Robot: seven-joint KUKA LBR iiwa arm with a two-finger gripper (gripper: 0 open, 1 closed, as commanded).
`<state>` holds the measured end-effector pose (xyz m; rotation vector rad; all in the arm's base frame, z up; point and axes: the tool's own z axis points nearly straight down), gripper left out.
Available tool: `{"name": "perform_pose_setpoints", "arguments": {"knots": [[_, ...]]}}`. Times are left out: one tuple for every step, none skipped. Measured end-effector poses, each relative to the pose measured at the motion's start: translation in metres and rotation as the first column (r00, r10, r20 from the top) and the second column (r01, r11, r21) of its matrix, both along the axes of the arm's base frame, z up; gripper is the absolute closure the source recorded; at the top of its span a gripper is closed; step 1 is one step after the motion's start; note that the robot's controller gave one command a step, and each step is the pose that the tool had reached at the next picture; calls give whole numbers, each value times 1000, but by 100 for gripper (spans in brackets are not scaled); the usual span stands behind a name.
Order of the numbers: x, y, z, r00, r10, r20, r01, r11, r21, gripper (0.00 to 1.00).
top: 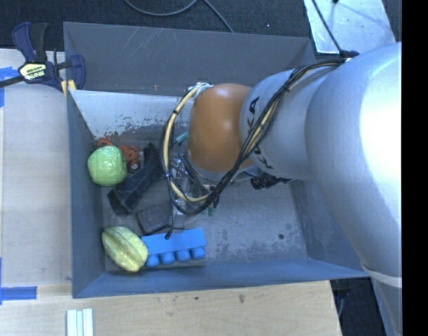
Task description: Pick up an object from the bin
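My gripper reaches down at the left middle of the bin, mostly covered by the wrist above it. Just left of it lies a black elongated object, tilted. Below it sits a dark grey flat block. A blue studded brick lies in front of that, near the bin's front wall. I cannot tell whether anything is held.
A green ball rests by the left wall, with a small orange-red thing beside it. A yellow-green ribbed fruit lies in the front left corner. The arm and its orange cover fill the bin's middle and right.
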<state>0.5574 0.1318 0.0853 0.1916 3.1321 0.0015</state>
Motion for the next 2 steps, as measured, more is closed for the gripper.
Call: {"name": "perform_pose_setpoints", "arguments": {"knots": [[-11, -3, -11, 989, 145, 18, -145, 989, 2, 100], [-11, -3, -11, 989, 145, 18, -145, 989, 2, 100]]}}
